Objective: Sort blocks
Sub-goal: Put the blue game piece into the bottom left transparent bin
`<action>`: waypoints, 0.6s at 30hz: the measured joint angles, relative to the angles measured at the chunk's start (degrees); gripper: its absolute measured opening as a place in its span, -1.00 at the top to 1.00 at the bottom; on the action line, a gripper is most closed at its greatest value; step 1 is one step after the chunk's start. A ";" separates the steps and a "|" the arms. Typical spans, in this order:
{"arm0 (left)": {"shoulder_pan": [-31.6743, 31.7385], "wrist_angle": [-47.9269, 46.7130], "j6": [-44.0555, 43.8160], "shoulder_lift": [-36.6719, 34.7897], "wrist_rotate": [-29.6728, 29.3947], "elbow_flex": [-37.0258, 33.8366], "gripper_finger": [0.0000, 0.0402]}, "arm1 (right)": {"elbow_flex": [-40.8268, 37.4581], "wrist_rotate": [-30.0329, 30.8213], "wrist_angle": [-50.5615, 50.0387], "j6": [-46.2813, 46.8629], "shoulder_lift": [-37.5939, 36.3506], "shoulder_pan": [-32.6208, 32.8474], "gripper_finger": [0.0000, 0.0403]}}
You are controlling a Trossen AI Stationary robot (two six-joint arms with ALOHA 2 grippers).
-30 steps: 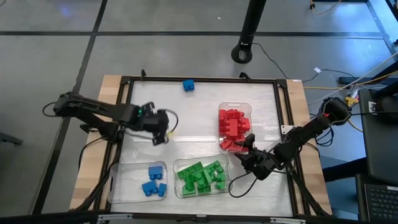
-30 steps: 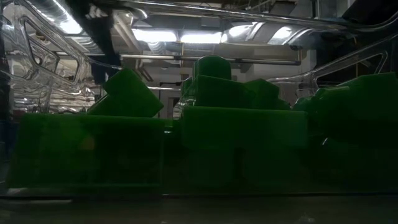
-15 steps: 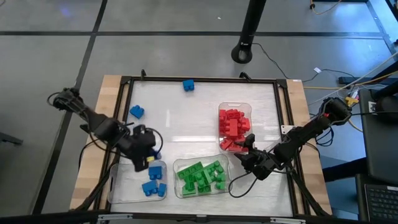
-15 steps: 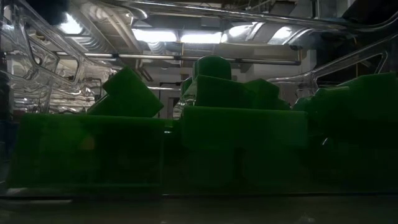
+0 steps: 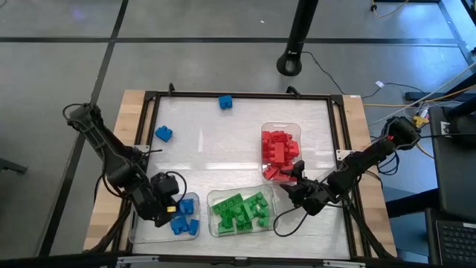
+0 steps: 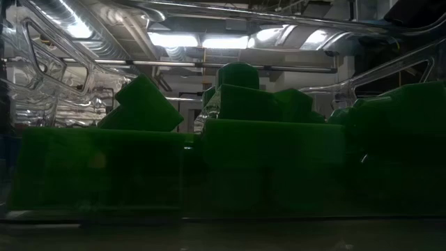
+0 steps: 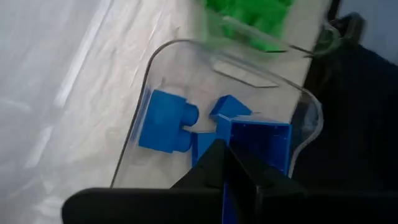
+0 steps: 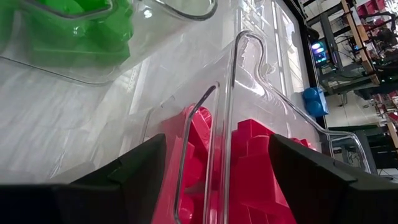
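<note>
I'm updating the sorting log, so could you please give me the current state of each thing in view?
Left gripper: shut on a blue block, over the blue tray.
Right gripper: open, empty, beside the red tray.
Blue tray: a few blue blocks inside.
Green tray: piled with green blocks.
Red tray: piled with red blocks.
Two blue blocks: loose on the table, unsorted.

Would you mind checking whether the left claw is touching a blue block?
Touching: the left wrist view shows the left claw shut on a blue block above the tray.

Three trays (image 5: 279,152) hold blocks (image 5: 239,211); two blocks (image 5: 163,134) loose behind.
</note>
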 joint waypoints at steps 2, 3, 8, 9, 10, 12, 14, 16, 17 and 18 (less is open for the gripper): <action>-0.01 1.16 -2.23 0.71 -0.06 -1.57 0.99 | 0.00 -0.02 0.02 0.00 0.00 0.00 -0.40; -0.01 1.51 -2.52 1.00 -0.04 -2.26 0.98 | 0.00 -0.02 0.01 0.00 0.00 0.02 -0.40; 0.78 2.46 -2.70 1.75 -0.29 -4.14 0.88 | 0.00 -0.45 0.02 0.00 -0.01 0.03 -0.40; 1.08 2.67 -3.01 1.72 -0.31 -4.53 0.85 | 0.00 -0.47 -0.01 0.00 -0.02 0.04 -0.40; 1.47 2.61 -3.28 1.72 -0.30 -4.77 0.81 | 0.00 -0.47 0.02 0.00 -0.02 0.04 -0.40; 1.97 2.29 -4.40 1.72 0.10 -5.36 0.72 | 0.00 -0.48 -0.02 0.00 -0.02 0.04 -0.40; 2.68 1.74 -5.76 1.75 1.45 -6.09 0.62 | 0.00 -0.49 0.01 0.00 -0.01 0.04 -0.40; 3.28 1.35 -6.78 1.75 2.21 -6.68 0.52 | 0.00 -0.48 0.01 0.00 -0.01 0.04 -0.40; 3.59 0.88 -6.89 1.75 2.35 -6.69 0.47 | 0.00 -0.48 0.00 0.00 -0.01 0.04 -0.40; 3.95 0.57 -7.06 1.75 2.35 -6.69 0.41 | 0.00 -0.48 -0.02 0.00 -0.02 0.04 -0.40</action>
